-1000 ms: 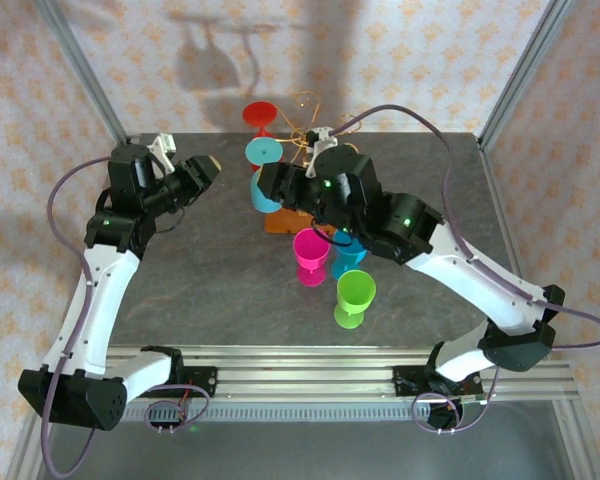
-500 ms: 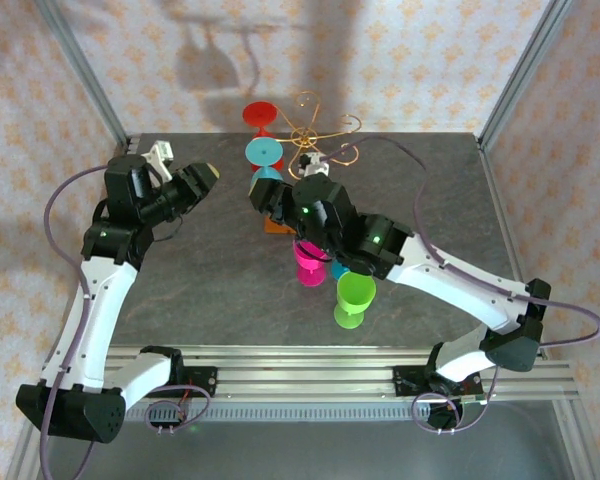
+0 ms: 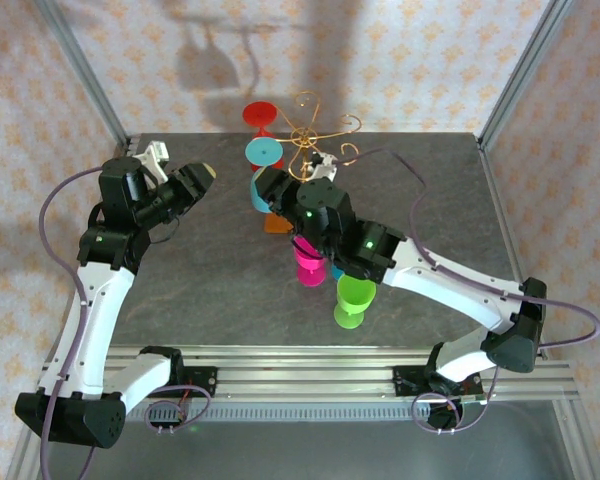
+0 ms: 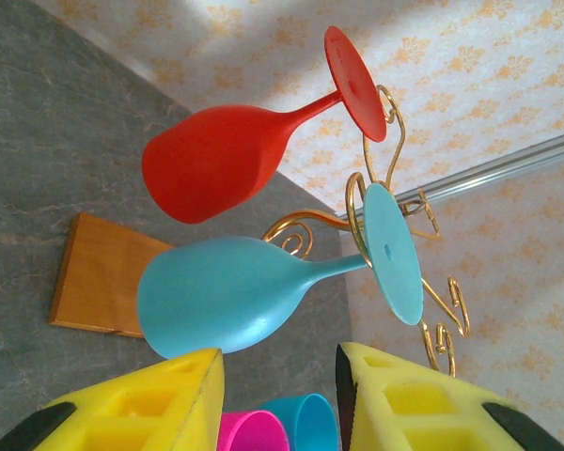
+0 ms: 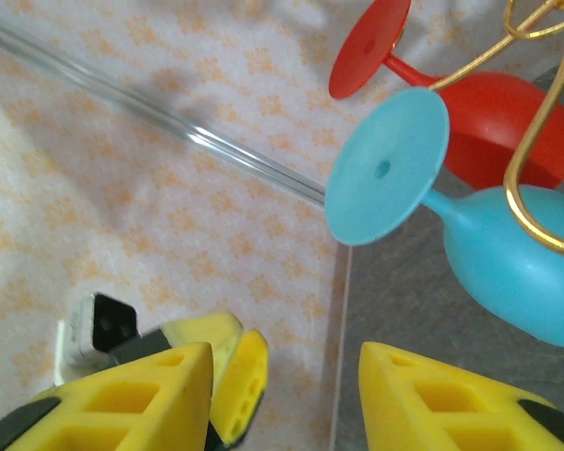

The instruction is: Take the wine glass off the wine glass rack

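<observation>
Desk (image 3: 210,270): grey, matt, stone-veined slab.
Green glass (image 3: 354,297): glossy plastic, rounded bowl, upright on the desk nearest the arm bases.
Pink glass (image 3: 311,255): same shape, upright just behind the green one, partly under the right arm.
Right jaws: blocky yellow pads (image 5: 122,404) with square recesses, released, nothing between them, close beside the hanging teal bowl.
Left jaws: matching yellow pads (image 4: 141,404), released and empty, facing the rack from the left, well apart from it.
Wine glass rack (image 3: 305,135): thin gold wire curled into scrolls on a central stem, standing on a flat orange-brown wooden base (image 4: 99,272) at the middle rear of the desk.
Teal wine glass (image 4: 226,291): smooth, egg-shaped bowl, hanging upside down, its disc foot caught in a scroll.
Red wine glass (image 4: 216,160): 2nd hanging glass, same form, on the next scroll behind.
Wall (image 3: 400,60): pale paper with an orange floral print.
</observation>
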`<state>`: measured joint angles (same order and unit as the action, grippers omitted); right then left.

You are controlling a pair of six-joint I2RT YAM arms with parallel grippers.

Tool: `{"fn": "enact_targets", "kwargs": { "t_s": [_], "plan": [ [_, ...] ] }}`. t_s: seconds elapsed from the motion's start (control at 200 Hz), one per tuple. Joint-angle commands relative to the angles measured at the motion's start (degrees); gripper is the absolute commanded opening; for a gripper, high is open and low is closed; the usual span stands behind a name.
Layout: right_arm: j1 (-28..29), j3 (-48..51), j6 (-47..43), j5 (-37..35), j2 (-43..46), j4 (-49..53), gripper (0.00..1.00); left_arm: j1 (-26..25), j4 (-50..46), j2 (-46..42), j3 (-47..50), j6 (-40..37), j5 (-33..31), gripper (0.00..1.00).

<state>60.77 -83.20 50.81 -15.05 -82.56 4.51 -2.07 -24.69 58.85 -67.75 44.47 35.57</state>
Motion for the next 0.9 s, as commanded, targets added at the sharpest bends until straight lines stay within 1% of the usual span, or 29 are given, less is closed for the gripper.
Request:
{"fn": "enact_targets", "kwargs": {
  "t_s": [0.0,0.235,0.501,0.891],
  "plan": [
    [-1.2,0.8,3.9,-1.3,-0.9,-3.7,0.42,0.9,1.2,-0.6,0.6,-1.0,1.1,0.36],
    [-3.0,0.1,6.2,1.0,-2.9,-4.5,0.42,1.3,1.4,-0.5,1.1,-1.0,1.6,0.36],
    [-3.6,-1.1,8.6,1.8,-5.4,-3.9,0.46,2.0,1.5,-0.8,2.0,-1.0,1.9,0.36],
    [-4.6,0.9,10.2,0.3,-5.7,-6.9,0.43,2.6,1.4,-0.9,2.4,-1.0,2.4,0.36]
  ]
}}
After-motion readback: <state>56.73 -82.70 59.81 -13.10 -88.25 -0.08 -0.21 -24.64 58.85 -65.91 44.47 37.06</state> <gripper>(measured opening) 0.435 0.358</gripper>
